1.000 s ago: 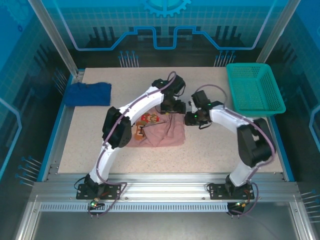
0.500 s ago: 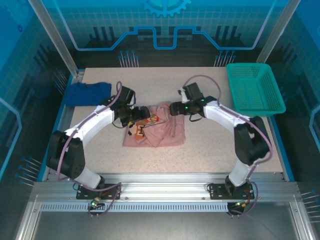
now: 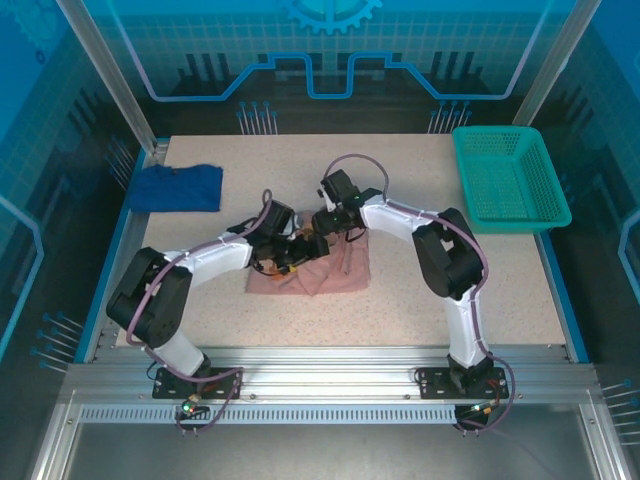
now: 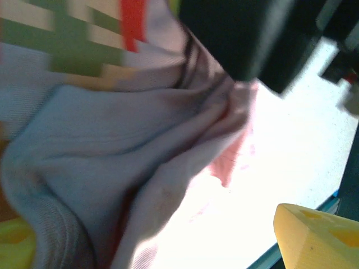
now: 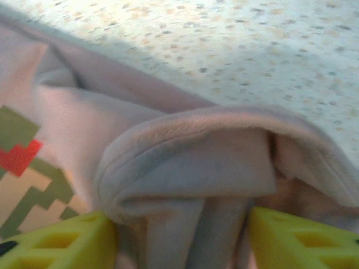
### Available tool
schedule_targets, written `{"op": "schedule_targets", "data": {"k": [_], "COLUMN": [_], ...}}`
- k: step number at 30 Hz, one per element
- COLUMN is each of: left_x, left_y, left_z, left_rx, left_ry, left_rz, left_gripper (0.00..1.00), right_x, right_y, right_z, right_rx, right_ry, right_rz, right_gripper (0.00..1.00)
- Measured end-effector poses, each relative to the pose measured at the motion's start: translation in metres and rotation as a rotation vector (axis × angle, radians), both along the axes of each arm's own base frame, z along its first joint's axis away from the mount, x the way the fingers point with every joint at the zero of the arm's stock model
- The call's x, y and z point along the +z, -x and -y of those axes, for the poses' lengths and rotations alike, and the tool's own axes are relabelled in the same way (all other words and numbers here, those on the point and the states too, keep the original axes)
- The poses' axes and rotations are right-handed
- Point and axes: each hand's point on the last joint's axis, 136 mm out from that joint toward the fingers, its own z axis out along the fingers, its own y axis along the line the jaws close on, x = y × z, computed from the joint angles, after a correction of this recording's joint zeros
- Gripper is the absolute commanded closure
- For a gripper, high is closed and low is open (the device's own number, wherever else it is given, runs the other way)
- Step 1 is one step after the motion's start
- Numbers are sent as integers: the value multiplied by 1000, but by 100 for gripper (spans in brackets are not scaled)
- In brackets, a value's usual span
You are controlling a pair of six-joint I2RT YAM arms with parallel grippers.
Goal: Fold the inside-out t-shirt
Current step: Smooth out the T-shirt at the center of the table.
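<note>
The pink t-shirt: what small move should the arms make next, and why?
Probably shut the right gripper. Its yellow fingers stand apart with a rolled edge of the t-shirt between them, so closing would likely take hold of that fold for lifting.

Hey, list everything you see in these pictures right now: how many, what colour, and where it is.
t-shirt: one, dusty pink with a green, red and cream pixel print, crumpled mid-table
cloth: one, dark blue, far left corner of the table
basket: one, teal mesh, far right edge
table: one, speckled beige, beneath everything
left gripper: one, yellow fingers, open, on the t-shirt's left part
right gripper: one, yellow fingers, open astride a fold at the t-shirt's far edge
</note>
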Motion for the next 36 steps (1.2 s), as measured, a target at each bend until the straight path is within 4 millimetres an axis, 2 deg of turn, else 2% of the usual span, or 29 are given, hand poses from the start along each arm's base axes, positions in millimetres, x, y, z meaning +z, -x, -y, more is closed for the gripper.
{"op": "schedule_targets", "data": {"k": [4,7,11,13,16,18,20,22,24,27,30,33,36], "left_x": [-3,-3,9,19,29,33,36,40,44,39,18,-9,-29], "left_y": [12,13,10,12,12,11,12,13,-1,-39,-60,-66,-68], "left_z": [42,84,140,155,159,149,127,94,52,-8,-50,-73,-90], "left_rx": [-98,-181,-292,-335,-371,-379,-369,-332,-241,-79,27,76,108], "left_ry": [21,22,33,39,31,-5,-47,-79,-96,-129,-167,-201,-223], "left_rz": [30,54,132,168,224,265,297,306,300,264,192,111,52], "left_gripper": [16,16,14,13,11,11,10,10,11,12,13,13,14], "right_x": [2,1,7,16,33,46,54,57,55,48,31,9,-10], "right_y": [-15,-26,-37,-36,-25,-10,7,22,28,21,3,-13,-26], "right_z": [29,65,109,124,134,134,131,125,115,97,85,84,90], "right_rx": [-56,-121,-201,-221,-219,-207,-190,-174,-157,-137,-135,-153,-185], "right_ry": [23,30,-5,-32,-76,-118,-162,-210,-241,-246,-240,-215,-153], "right_rz": [-3,-31,-67,-72,-69,-66,-73,-86,-106,-117,-130,-154,-168], "right_gripper": [50,51,43,37,34,33,33,33,33,36,44,57,65]}}
